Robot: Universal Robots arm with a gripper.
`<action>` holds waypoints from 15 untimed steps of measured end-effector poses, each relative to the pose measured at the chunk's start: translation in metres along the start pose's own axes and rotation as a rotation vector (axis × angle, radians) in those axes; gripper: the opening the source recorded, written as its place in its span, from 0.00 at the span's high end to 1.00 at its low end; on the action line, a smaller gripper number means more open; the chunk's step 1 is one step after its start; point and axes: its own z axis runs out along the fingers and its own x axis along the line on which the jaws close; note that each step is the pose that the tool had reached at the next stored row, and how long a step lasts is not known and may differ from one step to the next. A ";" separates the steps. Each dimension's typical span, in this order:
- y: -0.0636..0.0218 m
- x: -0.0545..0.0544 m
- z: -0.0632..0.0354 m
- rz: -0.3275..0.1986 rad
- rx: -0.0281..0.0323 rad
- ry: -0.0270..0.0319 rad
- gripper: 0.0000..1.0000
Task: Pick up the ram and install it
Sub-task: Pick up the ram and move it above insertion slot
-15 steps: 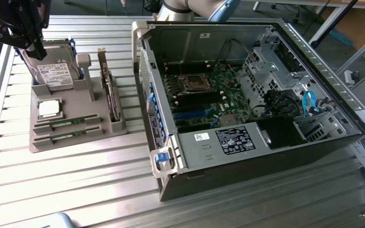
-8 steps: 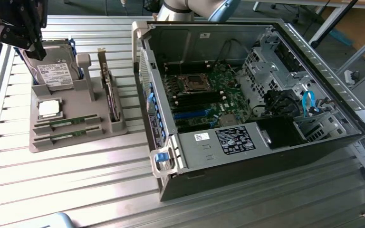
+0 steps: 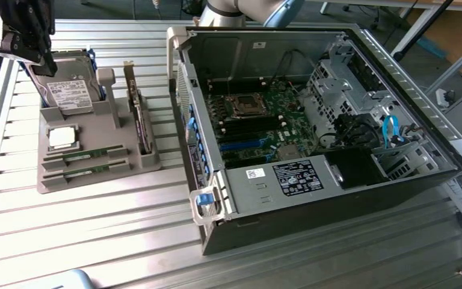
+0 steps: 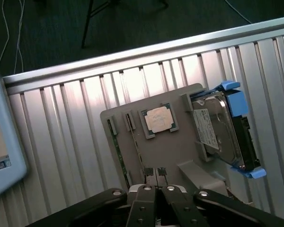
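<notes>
Down below the fingers [image 4: 154, 188], the slatted bench [image 3: 79, 241] is carrying an open computer case [image 3: 335, 217] and a grey tray [image 3: 94, 183]. The fingers are hanging clenched on nothing, above the tray's hard drive [image 3: 70, 90] end. The ram [image 3: 85, 158] is sitting in a tray slot well apart from them, its long axis running crosswise to the tray, just beside a twin stick [image 3: 85, 173].
</notes>
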 end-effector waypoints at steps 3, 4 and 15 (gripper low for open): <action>0.0000 0.000 0.0000 -0.037 -0.0009 0.0016 0.90; 0.0000 0.000 0.0000 -0.049 -0.0012 0.0021 0.90; 0.0000 0.000 0.0000 -0.123 -0.0029 0.0054 0.90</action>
